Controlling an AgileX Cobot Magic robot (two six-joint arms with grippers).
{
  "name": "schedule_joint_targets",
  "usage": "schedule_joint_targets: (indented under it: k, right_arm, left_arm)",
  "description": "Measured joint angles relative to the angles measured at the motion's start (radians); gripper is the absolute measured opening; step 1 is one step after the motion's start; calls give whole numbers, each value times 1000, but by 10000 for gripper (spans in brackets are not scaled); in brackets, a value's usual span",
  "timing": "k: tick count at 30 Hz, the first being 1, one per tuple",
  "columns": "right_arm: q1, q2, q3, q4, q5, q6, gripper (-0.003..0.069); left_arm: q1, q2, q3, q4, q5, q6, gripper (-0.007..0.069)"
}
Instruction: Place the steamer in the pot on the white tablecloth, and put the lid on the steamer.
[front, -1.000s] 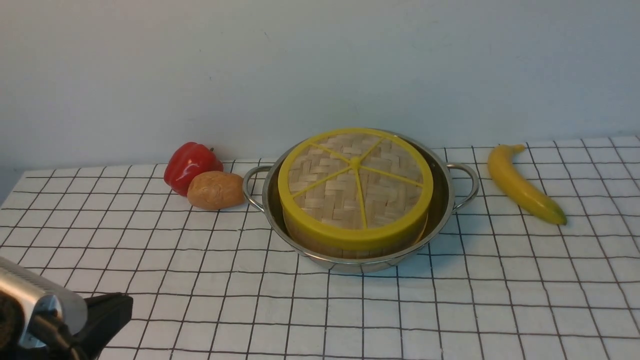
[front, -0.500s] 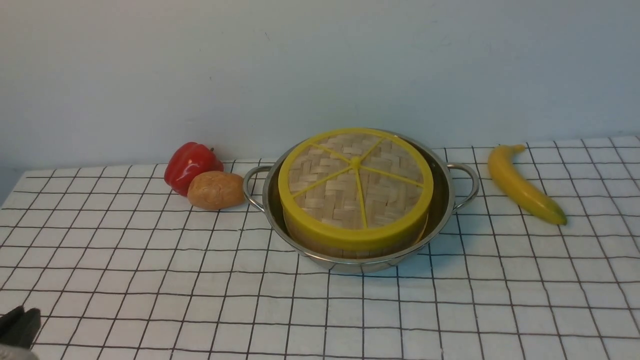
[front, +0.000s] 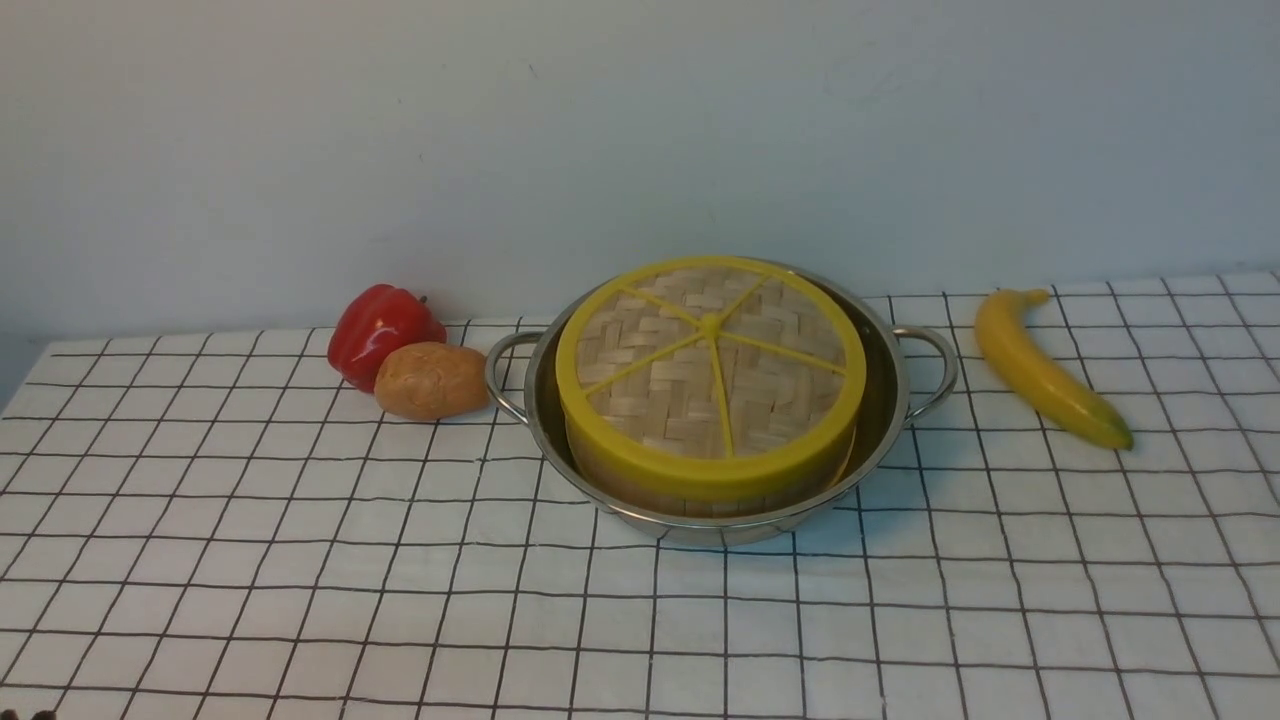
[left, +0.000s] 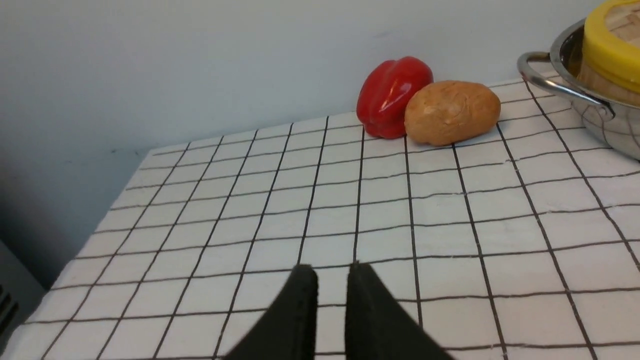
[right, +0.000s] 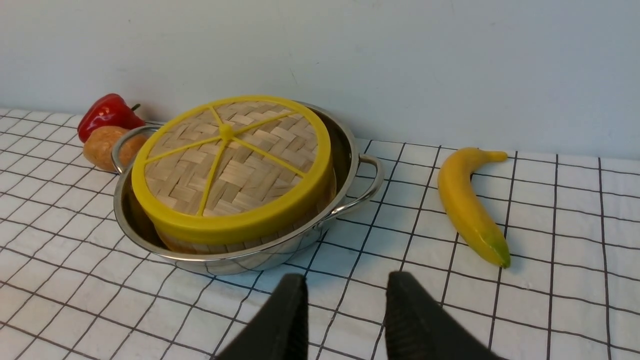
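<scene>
Sitting: 1 lid on 1 steamer in 1 pot | both jaws apart, empty

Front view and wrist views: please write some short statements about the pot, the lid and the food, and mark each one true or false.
1. The lid lies on the steamer inside the pot. True.
2. The banana lies in the pot. False: it lies on the cloth, right of the pot.
3. The potato sits beside the pepper. True.
4. The right hand holds the lid. False: it holds nothing and is apart from the pot.
</scene>
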Motion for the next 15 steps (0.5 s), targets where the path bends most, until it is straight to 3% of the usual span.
schedule_joint_targets:
  k: [15]
  right_arm:
    - [0,0,0,0,0,0,240]
  left_arm:
    - [0,0,0,-28,2,-37,106]
